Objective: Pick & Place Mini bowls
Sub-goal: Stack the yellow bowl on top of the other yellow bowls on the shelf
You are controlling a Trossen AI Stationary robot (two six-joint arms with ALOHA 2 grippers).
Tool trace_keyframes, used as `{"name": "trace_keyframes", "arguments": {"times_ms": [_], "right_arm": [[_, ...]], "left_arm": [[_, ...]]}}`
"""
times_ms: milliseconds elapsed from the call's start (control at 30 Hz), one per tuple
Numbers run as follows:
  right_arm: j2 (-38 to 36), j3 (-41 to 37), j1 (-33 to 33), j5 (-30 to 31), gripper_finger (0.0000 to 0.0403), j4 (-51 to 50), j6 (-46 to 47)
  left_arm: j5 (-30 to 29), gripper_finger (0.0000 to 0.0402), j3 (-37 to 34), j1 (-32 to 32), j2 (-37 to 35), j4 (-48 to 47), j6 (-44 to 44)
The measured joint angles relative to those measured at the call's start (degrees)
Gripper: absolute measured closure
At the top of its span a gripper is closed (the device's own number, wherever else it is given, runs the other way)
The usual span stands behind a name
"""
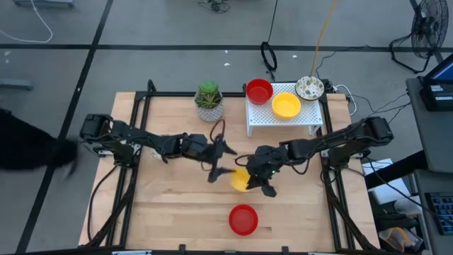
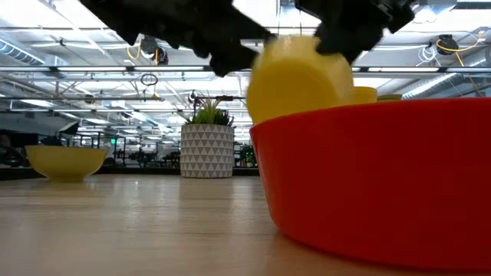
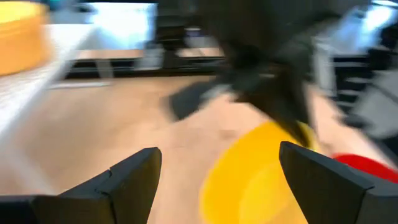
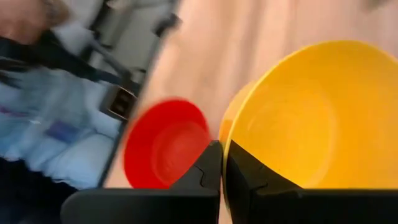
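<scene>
Both dark arms reach inward over the middle of the table, their wrists nearly meeting. The left gripper [image 1: 221,161] has its fingers spread wide apart. The right gripper [image 1: 256,183] has its fingers pinched together.

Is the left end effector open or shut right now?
Open. The left end effector has its two fingers spread wide in the left wrist view, nothing clamped between them, while the right end effector pinches the yellow bowl by its rim.

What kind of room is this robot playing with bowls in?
Probably a robotics lab or workshop. A wooden table sits on a grey floor with loose cables and a fan nearby, and the low view shows a big open hall with ceiling strip lights.
</scene>
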Motion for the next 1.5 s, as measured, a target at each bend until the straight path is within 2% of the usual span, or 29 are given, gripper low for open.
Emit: {"name": "trace_keyframes", "arguments": {"times_ms": [100, 267, 500, 733, 833, 933, 1067, 1233, 1500], "right_arm": [[-2.13, -0.02, 0.77, 7.03, 0.0402, -7.39, 1.82], [-9.28, -0.02, 2.1, 23.47, 0.0402, -15.14, 0.45], [-20.81, -0.02, 2.32, 38.99, 0.0403, -15.44, -3.06], [-28.49, -0.02, 1.81, 61.97, 0.0403, -15.6, -12.56], [-30.28, -0.02, -0.37, 69.48, 0.0403, -17.01, -13.09], [-30.51, -0.02, -3.73, 72.57, 0.0403, -21.05, -9.39], [-29.34, -0.02, -8.89, 72.93, 0.0403, -26.2, -4.08], [-27.0, -0.02, -13.71, 71.48, 0.0403, -28.08, -1.42], [-24.18, -0.02, -17.35, 64.52, 0.0403, -28.08, -1.12]], "left_arm": [[-3.38, 0.0073, 0.0, 1.48, 0.0, -0.02, -2.99], [-3.92, 0.0073, 0.0, 2.96, 0.0, -0.02, -8.64], [-3.9, 0.0073, 0.0, 3.07, 0.0, -0.43, -9.52], [-3.92, 0.0073, 0.0, 3.07, 0.0, -1.94, -10.43], [-3.93, 0.0073, 0.0, 3.07, 0.0, -2.66, -11.61], [-3.92, 0.0073, 0.0, 3.07, 0.0, -3.33, -12.66], [-3.94, 0.0073, 0.0, 3.09, 0.0, -3.56, -14.83], [-3.94, 0.0073, 0.0, 3.09, 0.0, -5.43, -16.74], [-3.95, 0.0073, 0.0, 3.09, 0.0, -8.65, -17.82]]}}
